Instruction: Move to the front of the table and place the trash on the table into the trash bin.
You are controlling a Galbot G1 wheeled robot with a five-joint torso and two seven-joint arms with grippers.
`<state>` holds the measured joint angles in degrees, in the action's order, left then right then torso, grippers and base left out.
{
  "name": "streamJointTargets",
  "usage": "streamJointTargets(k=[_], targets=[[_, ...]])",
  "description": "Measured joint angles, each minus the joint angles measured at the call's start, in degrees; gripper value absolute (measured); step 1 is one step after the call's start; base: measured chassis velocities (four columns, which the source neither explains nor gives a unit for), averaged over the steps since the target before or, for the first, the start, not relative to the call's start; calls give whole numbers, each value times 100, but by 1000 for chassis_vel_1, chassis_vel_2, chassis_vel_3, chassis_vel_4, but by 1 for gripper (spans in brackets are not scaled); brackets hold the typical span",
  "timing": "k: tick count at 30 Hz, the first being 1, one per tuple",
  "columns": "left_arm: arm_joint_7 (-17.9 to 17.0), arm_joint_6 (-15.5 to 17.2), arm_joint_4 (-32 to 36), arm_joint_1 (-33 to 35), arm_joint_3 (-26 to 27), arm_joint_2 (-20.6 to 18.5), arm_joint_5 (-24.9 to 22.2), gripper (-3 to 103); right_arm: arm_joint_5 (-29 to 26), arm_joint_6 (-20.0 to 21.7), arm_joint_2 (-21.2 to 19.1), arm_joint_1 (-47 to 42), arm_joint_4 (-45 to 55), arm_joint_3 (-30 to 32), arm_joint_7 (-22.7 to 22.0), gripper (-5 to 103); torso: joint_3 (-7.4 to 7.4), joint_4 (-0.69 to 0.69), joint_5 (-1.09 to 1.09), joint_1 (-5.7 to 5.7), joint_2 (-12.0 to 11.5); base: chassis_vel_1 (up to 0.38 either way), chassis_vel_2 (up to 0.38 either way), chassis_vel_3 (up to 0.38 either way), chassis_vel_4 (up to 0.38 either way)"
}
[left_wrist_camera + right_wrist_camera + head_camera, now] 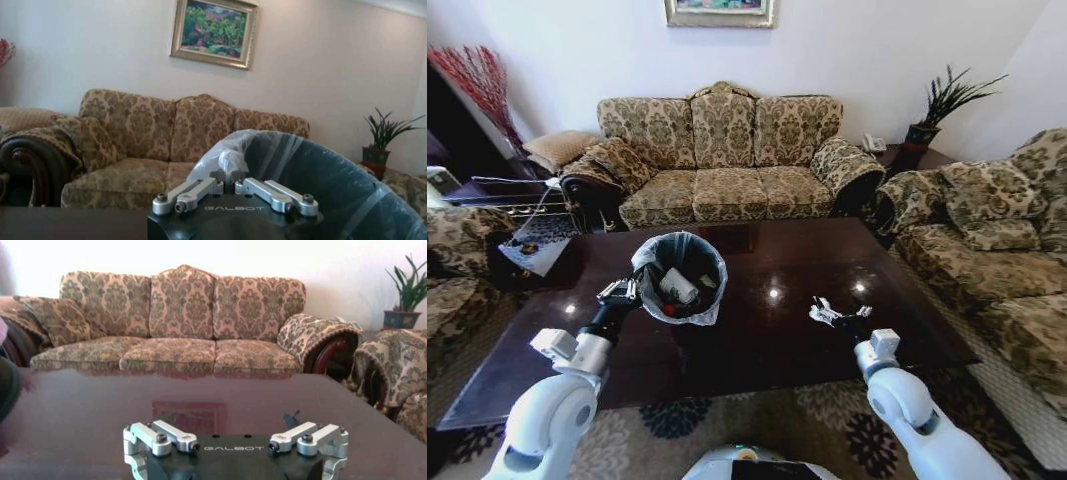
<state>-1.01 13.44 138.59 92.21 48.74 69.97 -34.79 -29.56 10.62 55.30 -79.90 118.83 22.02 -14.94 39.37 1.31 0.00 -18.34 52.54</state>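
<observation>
The table is seen from its front edge, glossy dark top, a framed painting's reflection near the far edge. The trash bin is tilted up over the left part of the tabletop, mouth toward the head camera, bag liner folded over the rim. The left gripper is pinched tight on the near left rim of the bin, bag plastic bunched between its fingers in the left wrist view. The trash is seen inside the bin: a white piece, a red bit and a yellowish bit can be made out; the rest cannot be told apart.

The right gripper is held low over the right part of the tabletop, fingers spread wide, nothing between them. Bare tabletop lies all round it, well apart from the bin.

Room at the edges: a sofa stands close behind the far table edge, a second sofa runs just beside the right edge, and an armchair is near the left corner. A patterned rug is seen under the near edge.

"GALBOT" is printed on both wrist housings. A framed painting hangs above the sofa; no writing on it can be read.
</observation>
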Motion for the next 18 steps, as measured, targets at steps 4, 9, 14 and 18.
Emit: streamJointTargets(k=[4, 9, 14, 18], targets=[[19, -23, 33, 86, 35, 7, 4, 3, -73, -18, 0, 237, -255, -200, 25, 100, 0, -4, 5, 0, 0, -80, -96, 65, 68], [29, -115, 33, 114, 38, 5, 98, 3, -249, -20, 40, 779, -812, -745, 27, 100, 0, 1, -8, -2, 0, 3, 16, -6, -3], [11, -122, 45, 101, -18, 8, 141, 3, -231, -124, 110, 1492, -1725, -1380, 85, 100, 2, 0, -2, -3, -1, 41, 45, -11, -9], [21, -125, 40, 91, -39, 29, 190, 3, -269, -133, 240, 1815, -2197, -1542, -3, 100, 1, -4, 1, -2, -1, 0, 0, 0, 0]])
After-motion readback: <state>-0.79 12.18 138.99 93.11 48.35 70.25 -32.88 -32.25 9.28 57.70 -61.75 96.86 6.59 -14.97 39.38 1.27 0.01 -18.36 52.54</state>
